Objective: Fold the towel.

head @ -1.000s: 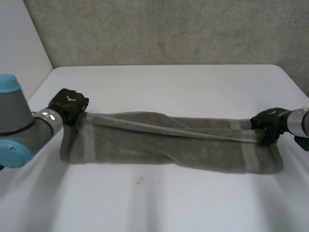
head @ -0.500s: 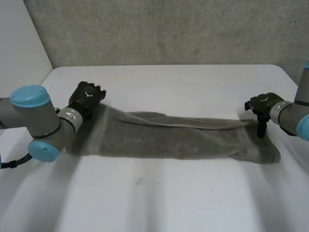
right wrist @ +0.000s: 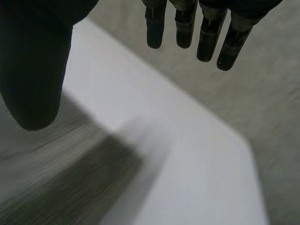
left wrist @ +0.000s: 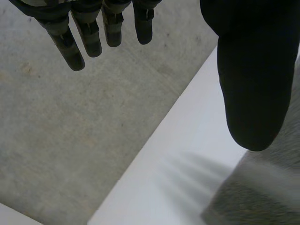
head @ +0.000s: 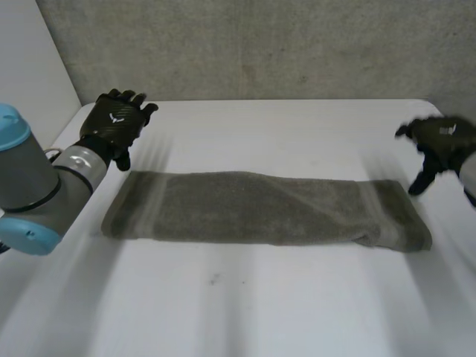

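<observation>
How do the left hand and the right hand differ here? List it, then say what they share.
The left hand is off the far corner of the towel's left end; the right hand is off its right end. The left hand's fingers point away from the robot, while the right hand has one pointing down toward the towel. Both are open and hold nothing.

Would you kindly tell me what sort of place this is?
Likely a robotics lab or test cell: a plain white table on a bare concrete floor, with one grey towel laid out.
</observation>
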Controlling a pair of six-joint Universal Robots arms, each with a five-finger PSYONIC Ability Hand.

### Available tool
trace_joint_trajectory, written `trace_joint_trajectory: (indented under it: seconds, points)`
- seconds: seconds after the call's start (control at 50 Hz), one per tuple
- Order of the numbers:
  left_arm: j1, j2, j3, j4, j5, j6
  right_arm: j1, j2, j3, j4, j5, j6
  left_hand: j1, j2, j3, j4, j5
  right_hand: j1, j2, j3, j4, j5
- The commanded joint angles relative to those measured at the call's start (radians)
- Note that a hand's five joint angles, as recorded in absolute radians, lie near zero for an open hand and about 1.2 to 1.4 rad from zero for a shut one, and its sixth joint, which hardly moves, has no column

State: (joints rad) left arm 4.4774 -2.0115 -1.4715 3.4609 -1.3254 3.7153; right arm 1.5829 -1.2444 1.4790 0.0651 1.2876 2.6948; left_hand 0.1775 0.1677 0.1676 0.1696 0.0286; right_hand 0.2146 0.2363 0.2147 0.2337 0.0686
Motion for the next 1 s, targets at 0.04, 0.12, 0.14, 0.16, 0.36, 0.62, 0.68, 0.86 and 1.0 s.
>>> trace_joint_trajectory:
  seconds: [0.04, 0.12, 0.14, 0.16, 0.36, 0.62, 0.68, 0.86, 1.0]
  points:
    - [0.019, 0.08, -0.108, -0.003, 0.006, -0.172, -0.112, -0.047, 0.293, -0.071, -0.137, -0.029, -0.003, 0.007, 0.007, 0.005, -0.029, -0.036, -0.057, -0.036, -0.055, -0.064]
    - [0.022, 0.091, -0.13, -0.003, 0.012, -0.187, -0.119, -0.017, 0.351, -0.145, -0.134, -0.056, -0.003, 0.007, 0.007, 0.005, -0.029, 0.023, 0.001, 0.023, 0.004, -0.006]
    - [0.022, 0.091, -0.133, -0.002, 0.012, -0.187, -0.124, 0.002, 0.357, -0.163, -0.134, -0.075, -0.003, 0.007, 0.007, 0.005, -0.029, 0.075, 0.054, 0.075, 0.056, 0.047]
    - [0.022, 0.092, -0.135, -0.003, 0.012, -0.187, -0.124, 0.002, 0.357, -0.163, -0.134, -0.075, -0.003, 0.007, 0.007, 0.005, -0.029, 0.076, 0.054, 0.076, 0.057, 0.047]
    - [0.023, 0.099, -0.148, -0.003, 0.011, -0.187, -0.145, 0.098, 0.323, -0.192, -0.131, -0.148, -0.003, 0.007, 0.007, 0.005, -0.029, 0.977, 0.955, 0.977, 0.958, 0.948]
    - [0.023, 0.119, -0.17, -0.002, 0.014, -0.187, -0.283, 0.088, 0.254, -0.248, 0.001, -0.294, -0.003, 0.007, 0.007, 0.005, -0.029, 1.182, 1.16, 1.182, 1.163, 1.153]
    - [0.026, 0.138, -0.179, -0.003, 0.012, -0.187, -0.34, 0.076, 0.23, -0.245, 0.038, -0.375, -0.003, 0.007, 0.007, 0.005, -0.029, 1.182, 1.16, 1.182, 1.163, 1.153]
    - [0.052, 0.209, -0.233, -0.002, 0.014, -0.192, -0.293, 0.003, 0.144, -0.245, 0.049, -0.4, -0.003, 0.007, 0.007, 0.005, -0.029, 1.182, 1.16, 1.182, 1.163, 1.153]
    - [0.059, 0.241, -0.248, -0.002, 0.009, -0.196, -0.039, -0.075, 0.09, -0.26, 0.03, -0.235, -0.003, 0.007, 0.007, 0.005, -0.029, 1.182, 1.16, 1.182, 1.163, 1.153]
